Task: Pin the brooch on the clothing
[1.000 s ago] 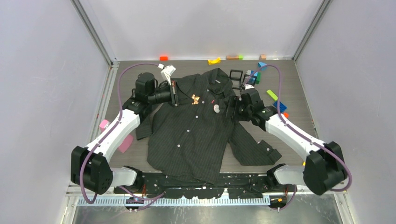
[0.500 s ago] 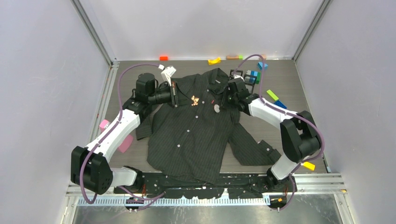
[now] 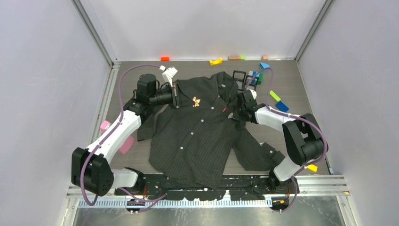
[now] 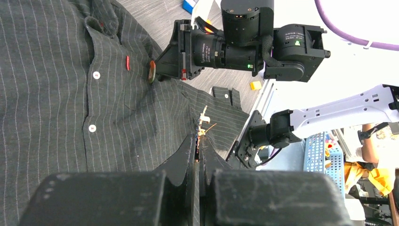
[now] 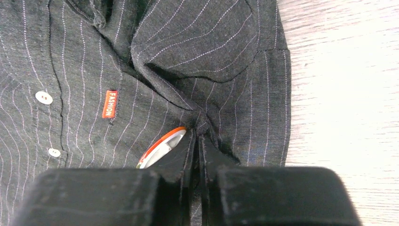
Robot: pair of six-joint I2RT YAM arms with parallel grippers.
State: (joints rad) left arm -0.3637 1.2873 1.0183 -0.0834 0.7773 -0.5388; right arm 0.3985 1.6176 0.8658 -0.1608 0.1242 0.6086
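Observation:
The clothing (image 3: 197,136), a dark pinstriped shirt, lies spread on the table with its collar at the far side. The small gold brooch (image 3: 196,101) is held above its chest. My left gripper (image 3: 188,100) is shut on the brooch (image 4: 203,123). My right gripper (image 3: 241,107) is shut on a pinched fold of the clothing (image 5: 202,70) near the shoulder. A round white disc with an orange rim (image 5: 161,147) lies beside my right gripper (image 5: 197,134), close to the red tag (image 5: 109,103).
Coloured blocks lie along the back edge and at the right: yellow (image 3: 216,61), orange (image 3: 164,58), green (image 3: 274,96), blue (image 3: 282,106). A black frame (image 3: 238,75) sits behind the collar. Pink pieces (image 3: 106,126) lie by the left arm. Walls close in on both sides.
The right gripper has come down onto the shirt and shut on a fold near the shoulder, bunching the fabric. The left gripper and the brooch have stayed put.

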